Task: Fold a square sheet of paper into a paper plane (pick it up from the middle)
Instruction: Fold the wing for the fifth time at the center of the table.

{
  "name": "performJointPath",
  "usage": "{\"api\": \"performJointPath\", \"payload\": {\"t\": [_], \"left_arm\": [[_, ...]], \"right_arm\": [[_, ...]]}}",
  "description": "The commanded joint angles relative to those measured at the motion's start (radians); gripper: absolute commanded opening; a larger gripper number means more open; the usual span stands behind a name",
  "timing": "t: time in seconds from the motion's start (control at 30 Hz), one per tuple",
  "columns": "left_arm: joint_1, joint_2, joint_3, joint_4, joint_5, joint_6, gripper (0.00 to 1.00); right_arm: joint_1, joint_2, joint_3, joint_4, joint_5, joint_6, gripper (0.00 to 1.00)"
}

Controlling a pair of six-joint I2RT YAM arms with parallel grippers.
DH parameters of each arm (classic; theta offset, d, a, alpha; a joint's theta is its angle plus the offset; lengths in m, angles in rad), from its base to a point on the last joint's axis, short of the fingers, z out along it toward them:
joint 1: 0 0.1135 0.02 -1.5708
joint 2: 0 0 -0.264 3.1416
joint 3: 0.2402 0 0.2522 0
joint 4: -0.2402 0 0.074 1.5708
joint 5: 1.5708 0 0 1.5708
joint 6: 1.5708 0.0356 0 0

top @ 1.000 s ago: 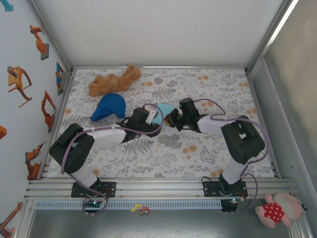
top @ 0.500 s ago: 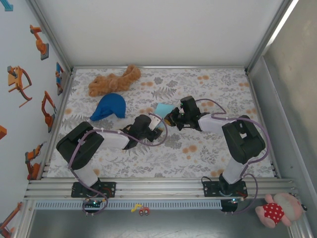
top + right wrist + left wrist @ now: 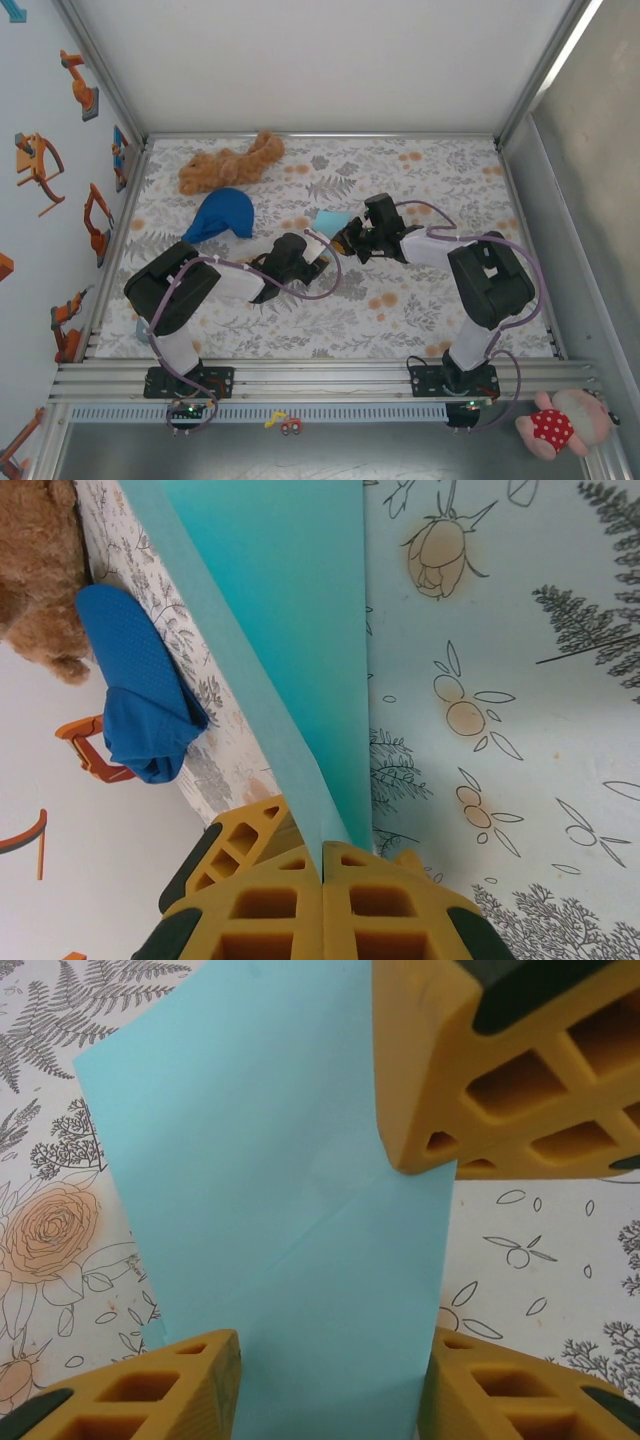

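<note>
The light cyan-blue sheet of paper is folded into a long strip with a diagonal crease. My right gripper is shut on one folded edge of it, and the paper rises from the closed pads. In the left wrist view the right gripper's yellow fingers press on the strip's upper right edge. My left gripper sits at the strip's near end. It is open, one finger on each side of the strip's width.
A dark blue dome-shaped object lies left of the paper, with a brown plush toy behind it. A pink plush toy sits outside the frame at the near right. Floral cloth covers the table.
My left gripper has slid a little nearer and to the right along the paper, and its jaws have narrowed. The right gripper has kept its hold almost in place.
</note>
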Motion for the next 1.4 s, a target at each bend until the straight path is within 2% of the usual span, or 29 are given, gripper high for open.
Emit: {"api": "performJointPath", "payload": {"t": [0.0, 0.13, 0.3, 0.5, 0.57, 0.8, 1.1, 1.37], "left_arm": [[-0.004, 0.01, 0.0, 0.021, 0.004, 0.02, 0.44], [-0.004, 0.008, 0.002, 0.005, 0.017, 0.013, 0.39], [-0.004, 0.009, 0.003, 0.0, 0.024, 0.004, 0.32], [-0.004, 0.012, 0.011, -0.012, 0.056, -0.016, 0.25], [-0.001, 0.014, 0.011, -0.018, 0.074, -0.029, 0.23], [0.021, 0.026, 0.016, -0.036, 0.179, -0.1, 0.19], [0.086, 0.038, 0.047, -0.112, 0.374, -0.214, 0.14], [0.121, 0.038, 0.129, -0.283, 0.478, -0.266, 0.1]], "right_arm": [[-0.009, 0.005, 0.034, -0.033, -0.016, 0.014, 0.0], [-0.011, 0.003, 0.038, -0.039, -0.014, 0.008, 0.01], [-0.016, -0.008, 0.042, -0.05, -0.009, -0.004, 0.07], [-0.032, -0.043, 0.066, -0.148, 0.045, -0.077, 0.3], [-0.042, -0.063, 0.071, -0.182, 0.074, -0.107, 0.33], [-0.079, -0.104, 0.065, -0.249, 0.143, -0.181, 0.35], [-0.095, -0.16, 0.042, -0.282, 0.223, -0.279, 0.35], [-0.095, -0.188, 0.003, -0.245, 0.245, -0.493, 0.45]]}}
